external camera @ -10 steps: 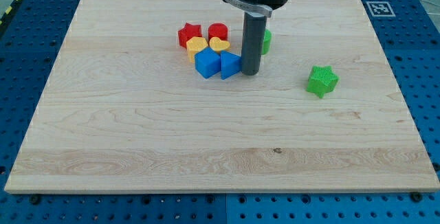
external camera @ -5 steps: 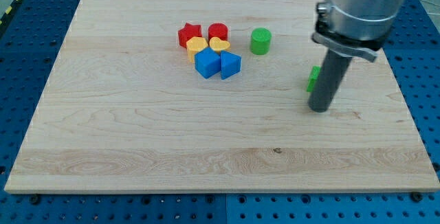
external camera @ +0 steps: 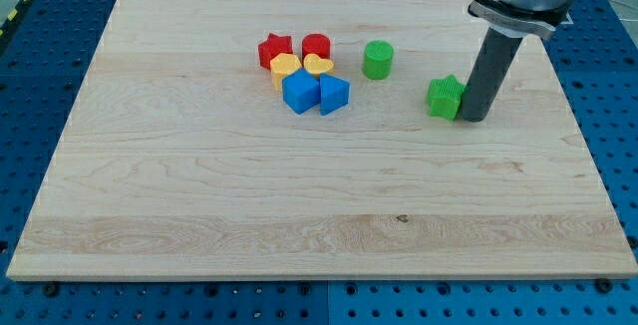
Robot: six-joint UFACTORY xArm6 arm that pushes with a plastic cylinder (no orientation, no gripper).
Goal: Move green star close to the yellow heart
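Green star (external camera: pixel 446 97) now nearer view's centre than half second ago, tip (external camera: pixel 473 119) touching its right side. Yellow heart (external camera: pixel 317 64) well left in cluster. Green cylinder (external camera: pixel 378 59) between. End effector plain rod, holds nothing.

My tip (external camera: pixel 473 119) touches the green star (external camera: pixel 445 98) on its right side in the view. Green cylinder (external camera: pixel 378 60) sits left of the star, apart from it. Further left a tight cluster: red star (external camera: pixel 274 49), red cylinder (external camera: pixel 317 46), yellow heart (external camera: pixel 317 64), another yellow block (external camera: pixel 285 66), blue cube (external camera: pixel 299 93), blue block (external camera: pixel 335 94). All on the wooden tabletop (external camera: pixel 299 195).
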